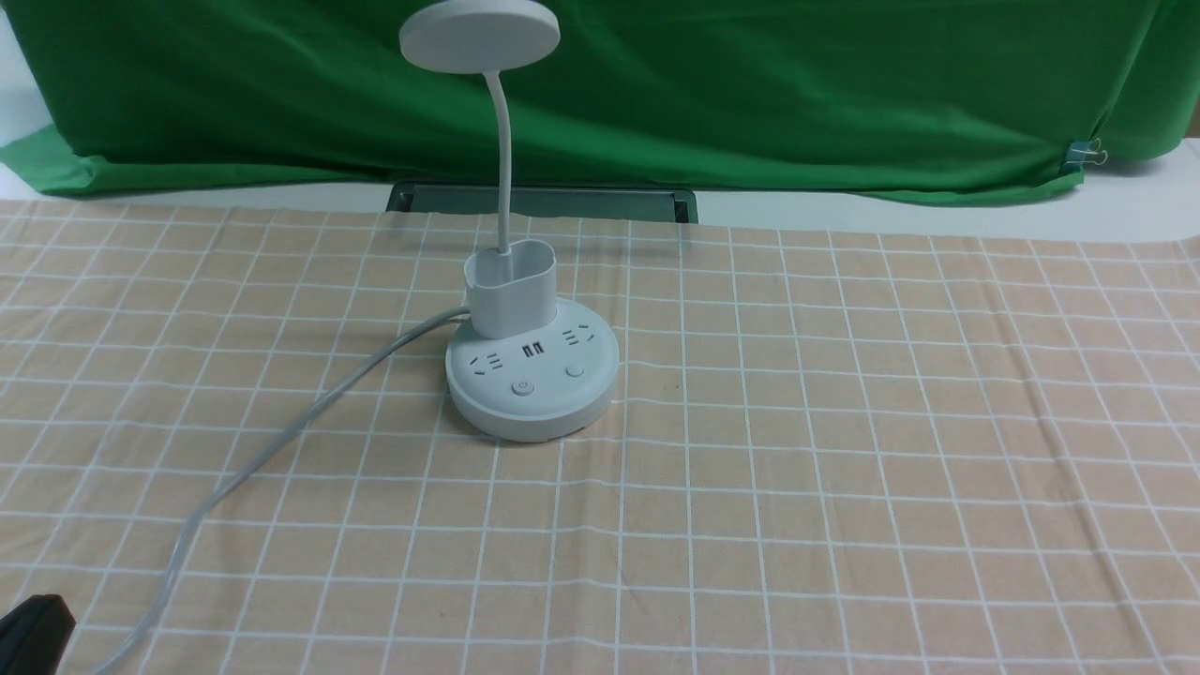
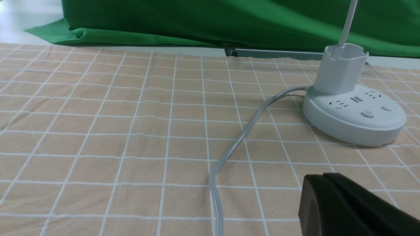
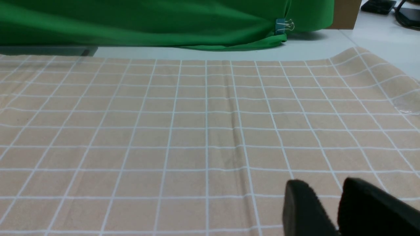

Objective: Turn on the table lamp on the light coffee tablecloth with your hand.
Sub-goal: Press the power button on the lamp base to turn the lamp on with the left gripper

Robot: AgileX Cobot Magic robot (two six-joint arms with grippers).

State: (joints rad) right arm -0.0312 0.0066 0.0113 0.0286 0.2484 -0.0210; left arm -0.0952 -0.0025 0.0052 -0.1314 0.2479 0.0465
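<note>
White Lamp Stood Upright on Checked Cloth, Two Robot Grippers Well Apart From It

A white table lamp (image 1: 532, 375) stood on a light coffee tablecloth (image 1: 844, 450), left of center in the front view and toward the cloth's far edge. Its flat round head (image 1: 479, 36) topped a thin, curved neck (image 1: 504, 159) that rose from an oval cup (image 1: 512, 291) at the back of the round base. Sockets and two round buttons (image 1: 522, 386) marked the base's upper face. A grey cord (image 1: 309, 412) ran from beside the cup across the white-gridded cloth toward the robot's left side.

The left gripper (image 2: 321, 175) hovered on the near side, well apart from the lamp, its dark fingers pressed together. The right gripper (image 3: 325, 182) appeared over the cloth in its own wrist view, a narrow gap showing between its blurred, slightly spread fingers.

Behind the tablecloth, a green backdrop cloth (image 1: 750, 94) hung in folds, with a binder clip (image 1: 1080, 155) fastened near its lower right corner in the front view. A dark, flat object (image 1: 591, 202), partly hidden, lay between backdrop and tablecloth, behind the lamp. A brown block (image 3: 344, 14) stood beside the green fabric.
</note>
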